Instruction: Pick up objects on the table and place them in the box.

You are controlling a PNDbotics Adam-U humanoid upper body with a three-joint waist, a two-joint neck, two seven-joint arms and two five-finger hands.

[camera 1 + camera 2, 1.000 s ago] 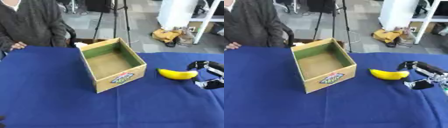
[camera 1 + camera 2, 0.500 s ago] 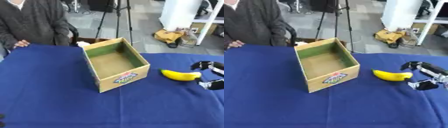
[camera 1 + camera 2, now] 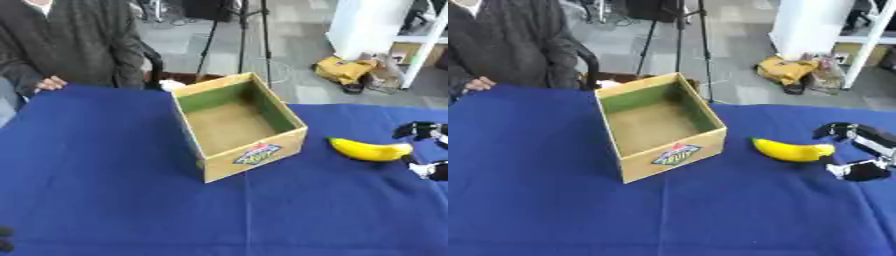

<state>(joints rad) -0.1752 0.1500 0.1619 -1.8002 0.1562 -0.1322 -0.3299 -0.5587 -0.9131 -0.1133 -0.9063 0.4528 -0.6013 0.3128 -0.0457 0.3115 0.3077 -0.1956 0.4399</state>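
A yellow banana lies on the blue tablecloth, right of an open cardboard box with a green inner wall. The box holds nothing that I can see. My right hand sits at the right edge, just beyond the banana's right tip. Its fingers and thumb are spread apart, one part above and one below the banana's end, and they hold nothing. Only a dark bit shows in the lower left corner of the left eye view; I cannot tell if it is my left hand.
A person in a dark coat stands at the far left edge with a hand resting on the table. Behind the table are a tripod, a yellow bag and a white cabinet on the floor.
The whole picture has shifted right, so the camera has moved. My right hand stays beside the banana's tip, and the banana and box have not moved on the cloth.
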